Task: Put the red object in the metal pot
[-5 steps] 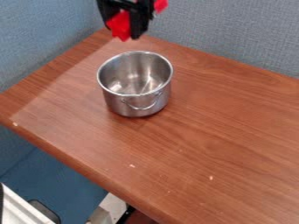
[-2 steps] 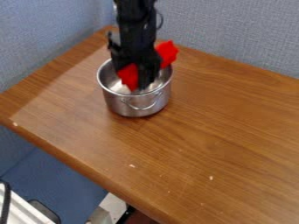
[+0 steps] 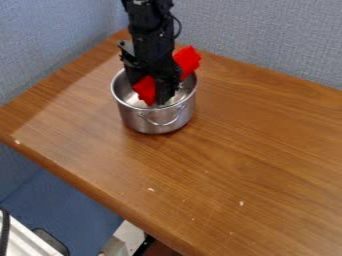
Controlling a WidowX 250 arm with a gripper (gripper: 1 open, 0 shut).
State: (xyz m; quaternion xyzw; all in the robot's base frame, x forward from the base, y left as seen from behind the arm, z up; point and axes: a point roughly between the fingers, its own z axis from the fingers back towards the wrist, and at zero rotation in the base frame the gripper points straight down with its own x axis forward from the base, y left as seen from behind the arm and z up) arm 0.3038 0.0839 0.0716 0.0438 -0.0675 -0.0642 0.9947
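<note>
Behind me a grey-blue textured partition (image 3: 267,35) folds around the far edge of the brown wooden table (image 3: 241,160), and a darker blue patch shows below the table's near-left side. White and black equipment sits in the lower left corner.

A second ago I was up above the far side of the steel pot (image 3: 158,112), with the red block high against the partition. Now I am down at the pot's mouth, my black gripper (image 3: 158,85) over its opening, and the block has come down with me. The pot stands where it stood, upright, its loop handle facing the camera.

The red block (image 3: 187,61) lies slantwise across me: one end reaches up and to the right in the view, past the far-right rim, and the other points down and to the left, into the pot's mouth. Its long axis runs between those two ends, tilted. It is bright, plain red with pointed corners, and my dark fingers cover its middle, so I see it as two red patches.

I am closed on the block, with it between my fingers. Its lower end is inside the rim; whether it touches the pot's wall, I cannot tell.
</note>
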